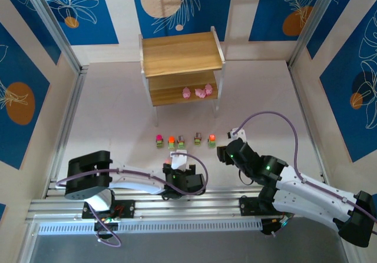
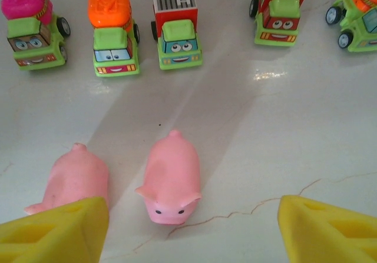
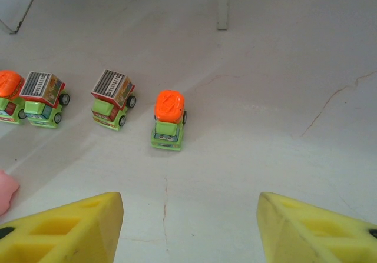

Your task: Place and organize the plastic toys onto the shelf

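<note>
The right gripper hung with yellow fingers well apart, nothing between them. Beyond, on the white table, toys stood in a row — an orange-topped truck, a grey-roofed truck to its left in view, then another grey-roofed truck — all upright, none touching.

The white table carries the shelf, which stands at the far side. On the lower board of the shelf lie three pink figures, close together toward its right end. In front of the shelf, well apart from it, five toy trucks stand in one row directly on the table. In front of this row, still farther from the shelf, lie two pigs side by side: one pink pig and a second pig.
</note>
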Robot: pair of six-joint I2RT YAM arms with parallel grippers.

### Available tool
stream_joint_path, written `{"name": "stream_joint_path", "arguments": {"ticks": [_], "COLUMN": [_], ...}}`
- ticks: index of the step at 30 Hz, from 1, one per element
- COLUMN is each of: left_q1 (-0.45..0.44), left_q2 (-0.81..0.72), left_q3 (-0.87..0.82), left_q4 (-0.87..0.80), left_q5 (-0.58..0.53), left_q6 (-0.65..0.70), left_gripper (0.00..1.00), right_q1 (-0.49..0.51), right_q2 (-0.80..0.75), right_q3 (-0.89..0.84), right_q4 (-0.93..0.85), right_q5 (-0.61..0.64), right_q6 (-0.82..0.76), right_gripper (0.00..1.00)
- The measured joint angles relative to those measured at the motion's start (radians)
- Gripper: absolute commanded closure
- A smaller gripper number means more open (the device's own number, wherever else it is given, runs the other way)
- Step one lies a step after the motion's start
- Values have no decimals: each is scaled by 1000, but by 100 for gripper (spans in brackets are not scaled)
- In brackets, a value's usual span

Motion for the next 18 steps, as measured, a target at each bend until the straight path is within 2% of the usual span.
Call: {"name": "stream_joint_path", "arguments": {"ticks": [5,18], "left_q1": [3,48], "left_q2": [29,51], "left_q3": [4,18], "left_q4": [3,32], "left_q5": [8,25], "left_q6": [-9,-24], "left_gripper": [28,31], "right_q1": [0,0], "right_q2": [0,-19], "right_q3": [-1,-12], "right_q4": [3,3], "right_q5": [0,-4], "right_q6": [0,0], "right_gripper": [50,58]}}
